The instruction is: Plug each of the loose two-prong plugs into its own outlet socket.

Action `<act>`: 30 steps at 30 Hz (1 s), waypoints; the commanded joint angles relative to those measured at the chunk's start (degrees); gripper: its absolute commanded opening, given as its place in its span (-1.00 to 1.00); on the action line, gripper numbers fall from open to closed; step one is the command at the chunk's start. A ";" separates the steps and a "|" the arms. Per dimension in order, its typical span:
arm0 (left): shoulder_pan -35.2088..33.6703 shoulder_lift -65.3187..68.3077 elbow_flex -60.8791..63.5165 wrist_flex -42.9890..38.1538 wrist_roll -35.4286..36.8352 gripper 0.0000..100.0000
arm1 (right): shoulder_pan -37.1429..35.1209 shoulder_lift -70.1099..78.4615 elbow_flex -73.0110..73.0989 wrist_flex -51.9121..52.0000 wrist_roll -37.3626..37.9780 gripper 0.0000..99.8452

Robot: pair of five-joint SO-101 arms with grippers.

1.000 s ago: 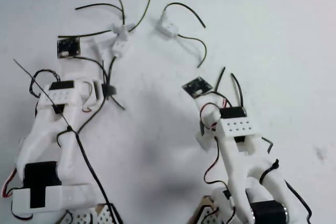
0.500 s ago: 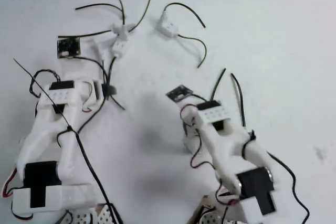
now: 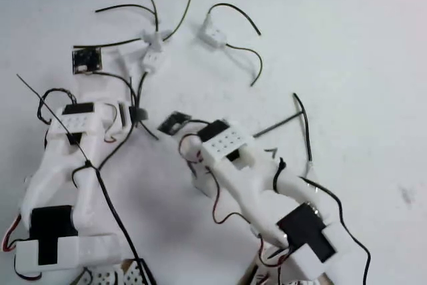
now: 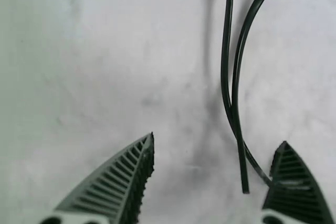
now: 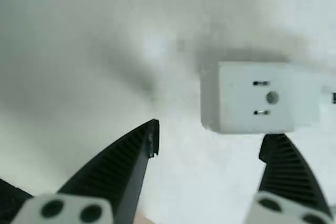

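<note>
Left gripper (image 4: 217, 141) spread wide, black cables (image 4: 236, 129) near one finger. Right gripper (image 5: 214, 130) spread wide over worktop (image 3: 373, 45), far from edges, outlet socket (image 5: 260, 98) just beyond one fingertip.

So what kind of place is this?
Probably a robot lab or workshop: a left arm and right arm sit at a white table strewn with loose black wires and an outlet socket.

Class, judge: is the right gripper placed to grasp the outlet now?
Not yet: the right gripper is open, but the outlet lies just beyond its fingertips, in line with one finger, not between the two.
</note>
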 commanded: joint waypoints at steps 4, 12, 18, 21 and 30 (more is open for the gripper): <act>-0.84 -2.77 -0.18 -0.88 0.62 -0.31 | -3.12 -2.51 -8.26 0.31 0.00 -0.38; -0.84 -2.77 -0.26 -0.88 0.62 -0.31 | -2.15 -1.80 -9.67 -7.60 0.00 -0.38; -0.84 -2.77 -0.35 -0.88 0.62 -0.31 | 5.49 -2.24 -9.85 -12.35 3.16 -0.38; -0.84 -2.77 -0.35 -0.88 0.62 -0.31 | 10.68 -3.21 -11.25 -9.63 8.70 -0.38; -0.75 -2.77 -0.62 -0.97 0.62 -0.31 | 14.11 -21.41 -18.37 7.34 17.85 -0.38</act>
